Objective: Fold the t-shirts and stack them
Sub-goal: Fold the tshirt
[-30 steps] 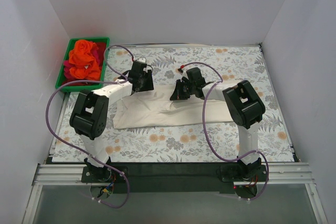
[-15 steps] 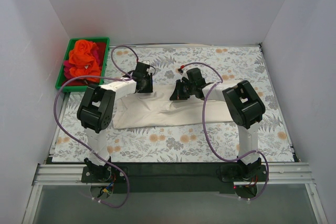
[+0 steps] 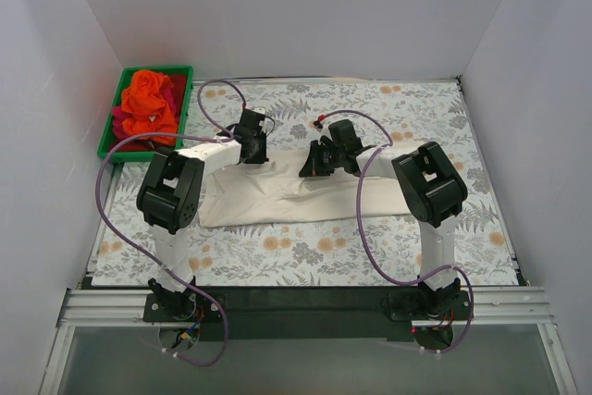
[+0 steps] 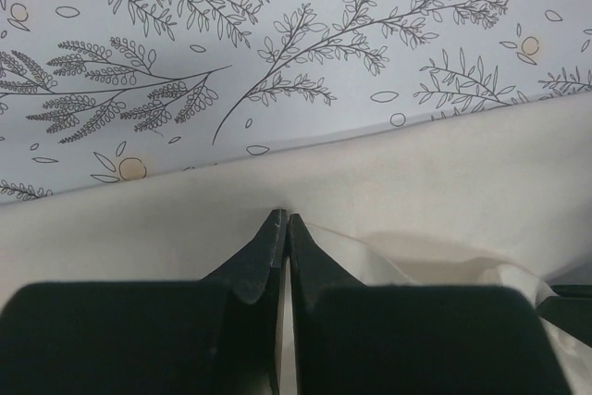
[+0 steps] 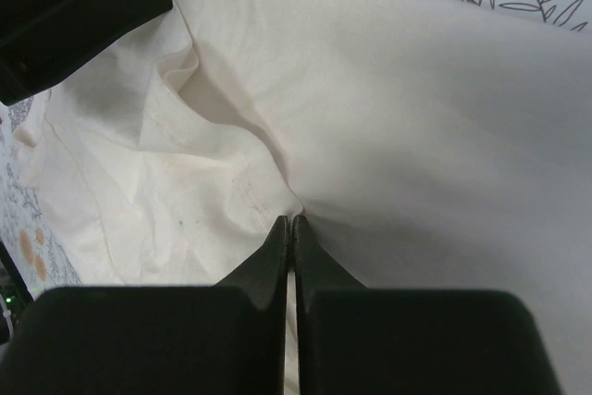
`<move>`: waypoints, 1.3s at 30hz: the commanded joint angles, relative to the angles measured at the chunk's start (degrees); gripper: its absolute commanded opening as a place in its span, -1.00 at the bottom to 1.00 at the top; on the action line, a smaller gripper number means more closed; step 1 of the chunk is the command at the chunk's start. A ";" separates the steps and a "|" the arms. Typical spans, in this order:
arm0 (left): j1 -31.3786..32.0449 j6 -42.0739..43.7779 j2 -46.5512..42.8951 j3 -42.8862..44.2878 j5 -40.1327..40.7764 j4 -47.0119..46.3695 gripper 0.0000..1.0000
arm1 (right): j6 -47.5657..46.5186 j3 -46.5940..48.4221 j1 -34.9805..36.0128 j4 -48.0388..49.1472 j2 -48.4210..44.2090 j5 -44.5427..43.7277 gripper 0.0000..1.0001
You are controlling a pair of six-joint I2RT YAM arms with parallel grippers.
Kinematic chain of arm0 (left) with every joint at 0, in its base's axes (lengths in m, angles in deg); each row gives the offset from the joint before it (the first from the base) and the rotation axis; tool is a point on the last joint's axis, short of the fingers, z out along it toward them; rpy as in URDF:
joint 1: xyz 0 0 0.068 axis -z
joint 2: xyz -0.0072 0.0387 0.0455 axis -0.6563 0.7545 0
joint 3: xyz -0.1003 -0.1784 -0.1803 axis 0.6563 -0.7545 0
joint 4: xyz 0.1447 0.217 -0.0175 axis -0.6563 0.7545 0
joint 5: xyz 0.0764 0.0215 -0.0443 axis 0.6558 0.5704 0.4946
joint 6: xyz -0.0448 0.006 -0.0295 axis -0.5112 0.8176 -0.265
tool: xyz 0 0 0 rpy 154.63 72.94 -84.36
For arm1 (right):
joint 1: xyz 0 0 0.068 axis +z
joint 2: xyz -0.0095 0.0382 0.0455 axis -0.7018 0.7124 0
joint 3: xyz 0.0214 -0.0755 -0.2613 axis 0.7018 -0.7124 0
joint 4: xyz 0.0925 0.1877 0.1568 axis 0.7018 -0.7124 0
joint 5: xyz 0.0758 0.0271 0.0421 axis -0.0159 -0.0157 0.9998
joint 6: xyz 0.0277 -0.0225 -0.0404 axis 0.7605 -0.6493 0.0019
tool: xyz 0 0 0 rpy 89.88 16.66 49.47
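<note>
Left elbow (image 3: 169, 193) was raised. Shirt (image 3: 296, 196) is clamped at a crease inside its far edge by left end effector (image 4: 282, 221) and right end effector (image 5: 289, 222); letting go soon seems due.

L gripper (image 3: 252, 149), R gripper (image 3: 313, 164) on cream tee (image 3: 277, 199); orange/red tees (image 3: 148, 101) in green bin (image 3: 157, 68)

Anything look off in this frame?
Nothing damaged or spilled. The cream off-white cloth t-shirt is bunched into creases at the shut right gripper; orange and magenta t-shirts sit crumpled in the green plastic bin.
</note>
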 commanded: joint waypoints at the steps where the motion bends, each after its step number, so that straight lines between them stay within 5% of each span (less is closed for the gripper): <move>1: 0.25 1.37 -3.14 2.06 2.61 0.51 -0.99 | -1.30 -0.99 0.70 -0.66 -1.43 -1.05 -0.97; 14: 0.25 3.22 -9.74 1.72 3.85 -7.05 -1.00 | -3.58 -2.66 0.70 -0.74 -6.44 -3.86 -0.97; 39: 0.24 1.02 -5.61 -4.26 2.80 -14.26 -0.92 | -5.69 -5.65 0.79 -0.57 -8.72 -11.16 -0.97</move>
